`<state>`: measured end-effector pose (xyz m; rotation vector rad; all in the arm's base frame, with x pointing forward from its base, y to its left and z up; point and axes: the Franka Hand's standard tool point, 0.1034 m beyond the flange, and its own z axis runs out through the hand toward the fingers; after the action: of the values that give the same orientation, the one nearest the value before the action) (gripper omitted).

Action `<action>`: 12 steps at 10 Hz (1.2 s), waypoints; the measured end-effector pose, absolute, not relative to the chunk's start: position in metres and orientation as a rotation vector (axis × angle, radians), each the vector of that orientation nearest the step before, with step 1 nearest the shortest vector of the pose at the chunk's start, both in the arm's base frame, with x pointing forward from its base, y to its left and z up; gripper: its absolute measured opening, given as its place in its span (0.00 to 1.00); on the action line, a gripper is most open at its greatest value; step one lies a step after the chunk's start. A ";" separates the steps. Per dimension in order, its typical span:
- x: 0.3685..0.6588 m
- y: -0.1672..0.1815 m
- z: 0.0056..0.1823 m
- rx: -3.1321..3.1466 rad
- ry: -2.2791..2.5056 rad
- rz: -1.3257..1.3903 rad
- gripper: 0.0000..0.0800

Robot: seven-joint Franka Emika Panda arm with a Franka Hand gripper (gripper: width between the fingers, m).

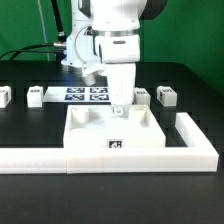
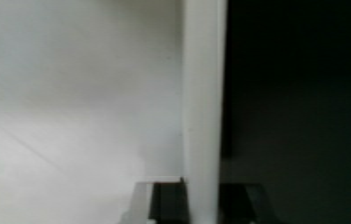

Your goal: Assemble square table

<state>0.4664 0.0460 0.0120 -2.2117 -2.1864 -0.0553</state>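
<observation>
The white square tabletop (image 1: 92, 138) lies tray-side up against the long white barrier. My gripper (image 1: 118, 103) points straight down at the tabletop's far rim. In the wrist view the rim wall (image 2: 204, 90) runs upright between my two dark fingers (image 2: 168, 205), and both fingers sit against it, so my gripper (image 2: 206, 205) is shut on the rim. Four small white legs lie on the dark table behind: two at the exterior view's left (image 1: 5, 95) (image 1: 36, 96) and two at its right (image 1: 142, 96) (image 1: 166, 96).
The marker board (image 1: 80, 94) lies behind the tabletop, partly hidden by the arm. The L-shaped white barrier (image 1: 40, 157) runs along the front and turns back at the exterior view's right (image 1: 192, 132).
</observation>
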 end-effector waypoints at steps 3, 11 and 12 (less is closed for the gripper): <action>0.482 0.069 0.012 -2.244 -2.159 -0.086 0.07; 0.491 0.088 0.012 -2.292 -2.097 -0.068 0.07; 0.491 0.087 0.012 -2.292 -2.096 -0.067 0.07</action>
<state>0.4907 0.0874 0.0119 -2.2917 -2.0959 -0.0666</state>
